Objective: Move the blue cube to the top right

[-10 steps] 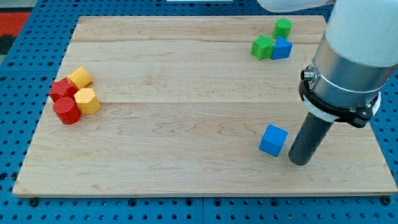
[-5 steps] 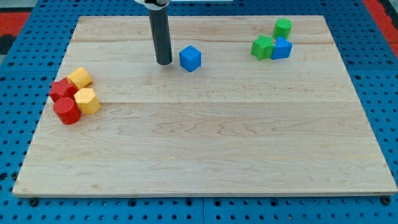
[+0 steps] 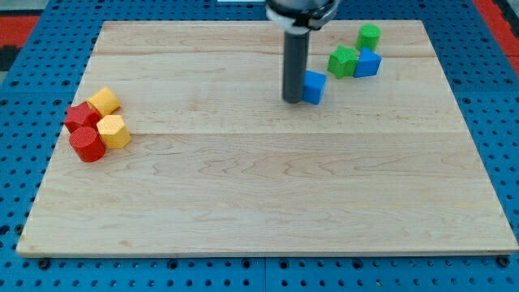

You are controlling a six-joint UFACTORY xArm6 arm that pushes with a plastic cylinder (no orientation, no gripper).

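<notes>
Sitting on the pale wooden board (image 3: 243,186) toward its far right, the small blue cube (image 3: 314,87) is showing plain matte faces (my tip (image 3: 293,100) is pressing against its left side, grasping nothing).

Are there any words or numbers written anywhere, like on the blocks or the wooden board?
None: no words, numbers or signs can be read anywhere.
The wooden board shows only wood grain.
The blue cube beside my tip is plain.
The other blue block, two green blocks, two yellow blocks and two red blocks are plain too.
</notes>
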